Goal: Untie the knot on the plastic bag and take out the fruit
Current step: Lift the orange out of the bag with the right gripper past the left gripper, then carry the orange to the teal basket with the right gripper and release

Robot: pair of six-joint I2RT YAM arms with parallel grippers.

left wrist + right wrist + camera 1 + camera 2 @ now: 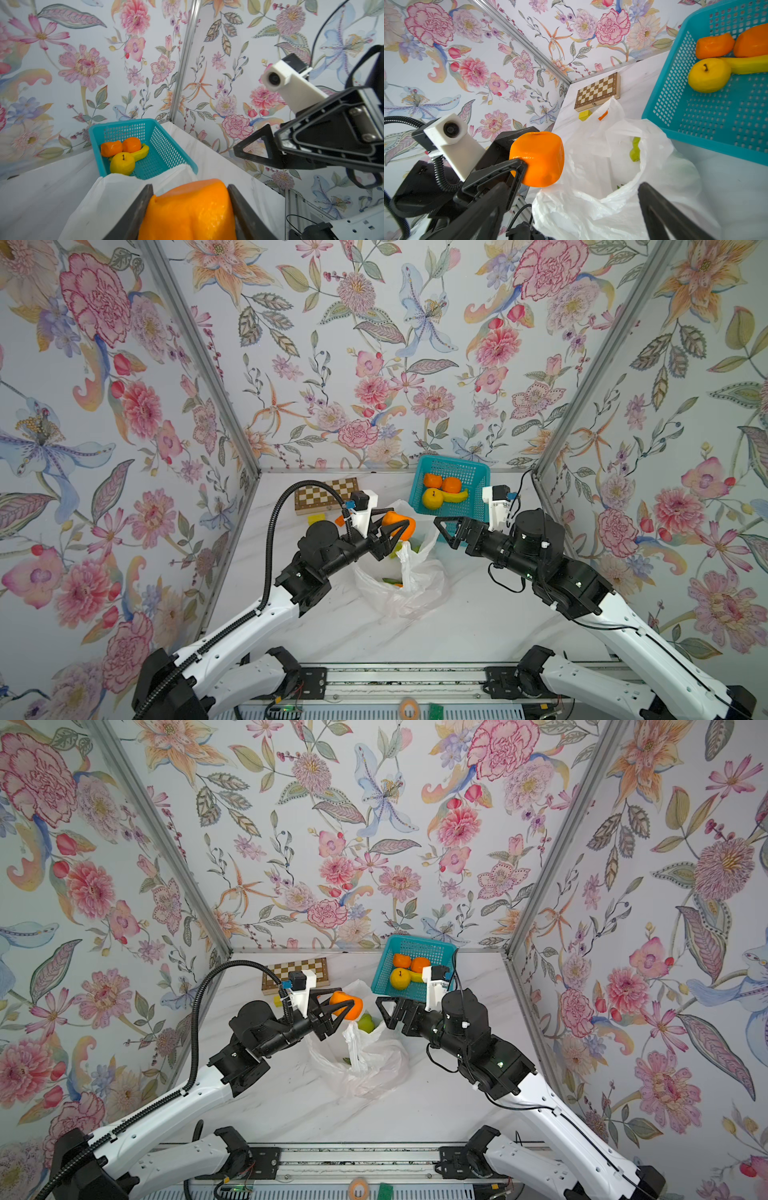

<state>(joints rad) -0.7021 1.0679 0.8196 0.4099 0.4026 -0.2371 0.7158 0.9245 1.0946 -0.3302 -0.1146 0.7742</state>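
Your left gripper [402, 529] is clamped on a round orange fruit [537, 159], 1 finger on each side. It holds the fruit in the air over the far left edge of the thin translucent white plastic bag [415, 585]. In the left wrist view the frame edge cuts off the fruit's lower part, and the fingers cover its flanks.

The film veils most of what is in the bag. You can see 1 green pear-like fruit [365, 1023] at the mouth. Deeper in there are only slivers of green and orange [392, 583], too small to name. A twisted white handle strip [405, 568] stands across the opening, and you cannot tell whether any knot remains.

The bag lies on the white marble-look table [478, 626], its long axis running near to far. Its mouth gapes upward and toward the teal mesh plastic basket [480, 489].

Your right gripper [442, 533] is spread wide and empty. It sits just beside the bag's right edge, in front of the basket. In the right wrist view its fingers are cut off by the frame.
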